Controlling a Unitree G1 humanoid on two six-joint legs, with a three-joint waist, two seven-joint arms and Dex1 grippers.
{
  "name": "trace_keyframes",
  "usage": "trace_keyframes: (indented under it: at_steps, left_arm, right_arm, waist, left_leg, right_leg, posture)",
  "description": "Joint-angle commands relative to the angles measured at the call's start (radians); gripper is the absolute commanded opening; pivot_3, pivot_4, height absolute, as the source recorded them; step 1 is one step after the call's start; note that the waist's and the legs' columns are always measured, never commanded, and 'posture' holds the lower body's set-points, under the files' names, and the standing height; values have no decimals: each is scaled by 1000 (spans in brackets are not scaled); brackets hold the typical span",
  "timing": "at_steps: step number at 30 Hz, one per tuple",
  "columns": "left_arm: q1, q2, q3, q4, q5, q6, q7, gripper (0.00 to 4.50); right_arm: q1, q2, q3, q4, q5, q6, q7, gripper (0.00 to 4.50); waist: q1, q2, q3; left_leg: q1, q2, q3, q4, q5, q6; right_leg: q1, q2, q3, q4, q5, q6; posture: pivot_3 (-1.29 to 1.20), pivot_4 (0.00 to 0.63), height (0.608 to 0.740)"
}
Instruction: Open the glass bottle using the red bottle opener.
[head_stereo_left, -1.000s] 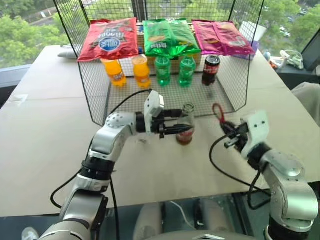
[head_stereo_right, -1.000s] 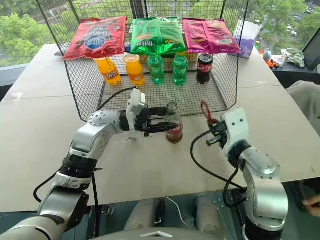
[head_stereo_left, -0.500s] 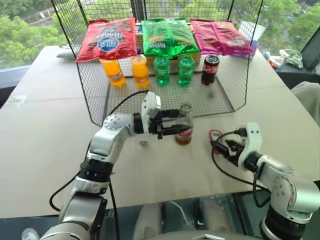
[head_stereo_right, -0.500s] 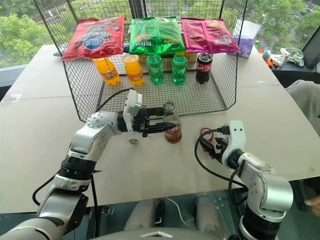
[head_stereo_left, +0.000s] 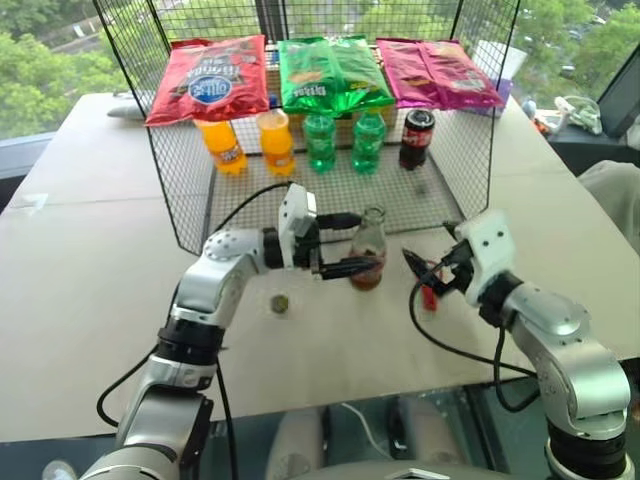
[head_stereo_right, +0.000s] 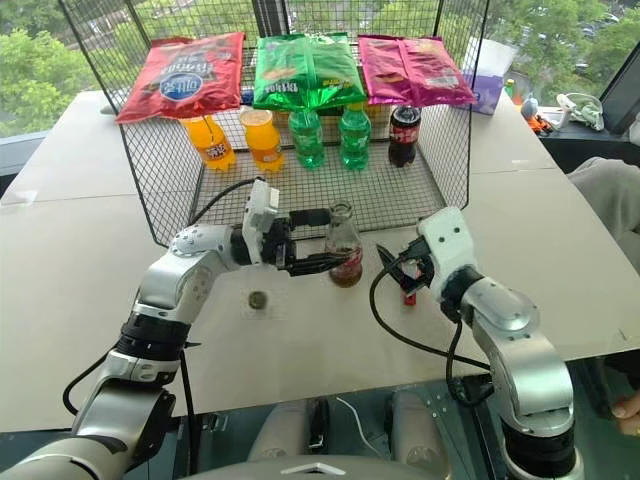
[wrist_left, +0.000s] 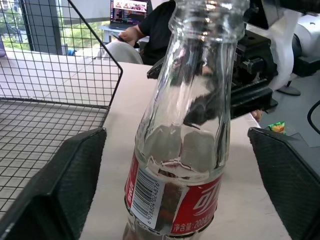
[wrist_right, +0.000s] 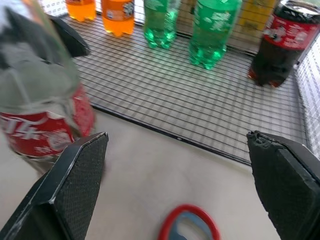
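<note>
Two robot arms reach over a big tan table (head_stereo_left: 90, 300). The glass bottle (head_stereo_left: 368, 250) stands upright on the table, just in front of a wire basket (head_stereo_left: 190, 190). Its top is open, with no cap on it, and only a little brown drink sits at the bottom. A small round cap (head_stereo_left: 281, 302) lies flat on the table, near the left arm and well apart from the bottle.

The left gripper (head_stereo_left: 352, 243) points sideways at the bottle. Its two black fingers (wrist_left: 55, 185) are spread wide, one on each side of the bottle, and they do not squeeze it.

The right gripper (head_stereo_left: 425, 268) is beside the bottle on the other side. Its fingers (wrist_right: 70, 190) are wide apart too and hold nothing. The red bottle opener (head_stereo_left: 430, 293) lies on the table just under this gripper, with its ring end (wrist_right: 190, 225) showing between the fingers.

In the basket stand orange bottles (head_stereo_left: 250, 140), green bottles (head_stereo_left: 345, 140) and a dark cola bottle (head_stereo_left: 415, 138), with snack bags (head_stereo_left: 330, 72) above them.
</note>
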Motion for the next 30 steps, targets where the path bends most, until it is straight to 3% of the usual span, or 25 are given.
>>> trace_keyframes:
  at_steps: [1, 11, 16, 23, 30]
  left_arm:
    - [12, 10, 45, -70, -46, 24, 8, 4462]
    - [196, 120, 285, -281, -201, 207, 184, 4462]
    - [530, 160, 505, -372, -176, 198, 292, 4462]
    - [768, 119, 657, -385, -124, 100, 392, 4462]
    - [832, 78, 700, -408, -131, 69, 469, 4462]
  right_arm:
    - [-4, -23, -13, -21, 19, -47, -6, 4500]
    - [221, -183, -210, -22, 118, -213, 127, 4500]
    - [371, -215, -347, 90, 175, -448, 247, 4500]
    - [458, -254, -404, 185, 196, -590, 303, 4500]
    - [436, -278, -402, 216, 221, -582, 285, 4500]
  waist:
    - [0, 0, 0]
    - [0, 0, 0]
    - [-9, 0, 0]
    - [6, 0, 0]
    - [5, 0, 0]
  left_leg:
    - [0, 0, 0, 0, 0, 0]
    - [1, 1, -3, -3, 0, 0]
    - [3, 2, -1, -5, 0, 0]
    - [4, 5, -1, -6, 0, -1]
    - [3, 5, 0, -7, -1, -1]
  right_leg:
    - [0, 0, 0, 0, 0, 0]
    - [0, 0, 1, -2, 0, 0]
    - [-1, 0, 2, -3, -2, 3]
    - [-2, -4, 1, -3, -3, 4]
    - [-3, -6, 1, -3, -1, 0]
  posture:
    - [0, 150, 740]
    - [0, 150, 740]
    - [0, 150, 740]
    - [0, 150, 740]
    - [0, 150, 740]
